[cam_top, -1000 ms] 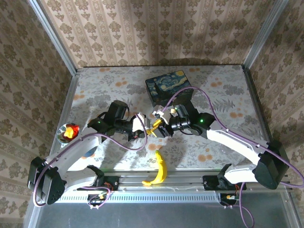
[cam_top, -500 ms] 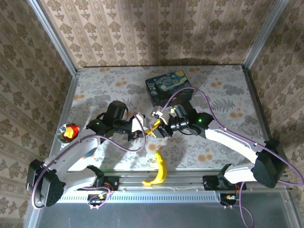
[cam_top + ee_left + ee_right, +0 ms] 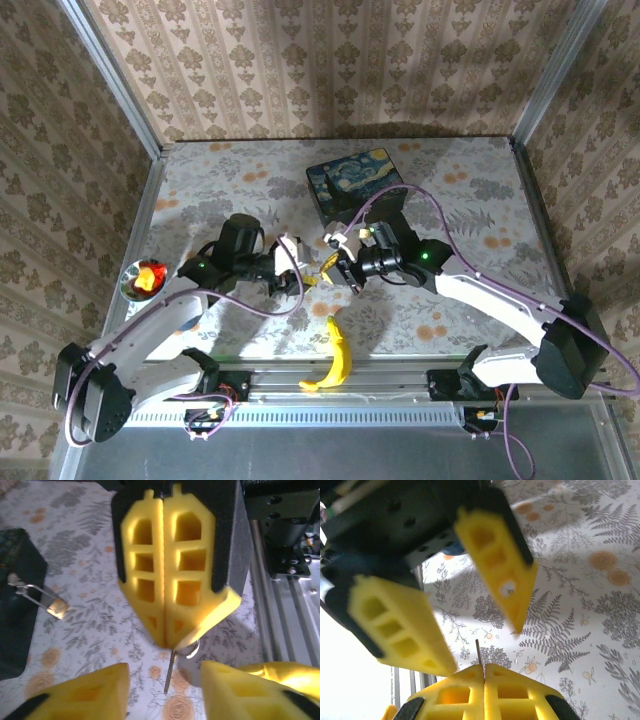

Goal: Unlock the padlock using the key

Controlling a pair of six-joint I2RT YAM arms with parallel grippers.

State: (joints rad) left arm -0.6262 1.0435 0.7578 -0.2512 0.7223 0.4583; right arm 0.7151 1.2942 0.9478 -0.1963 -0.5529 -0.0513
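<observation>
padlock (image 3: pixel 57 607) — brass, silver shackle, lying just beside dark box (image 3: pixel 15 625) | key (image 3: pixel 170 672) — thin, silvery, pinched in right gripper (image 3: pixel 166 641)

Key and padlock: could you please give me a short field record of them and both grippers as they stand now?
key: thin silvery blade, pinched in the right gripper, tip sticking out
right gripper: shut on the key
left gripper: open, facing the right one, clear of the key
padlock: brass, beside the dark box, shackle toward it, far from both grippers
</observation>
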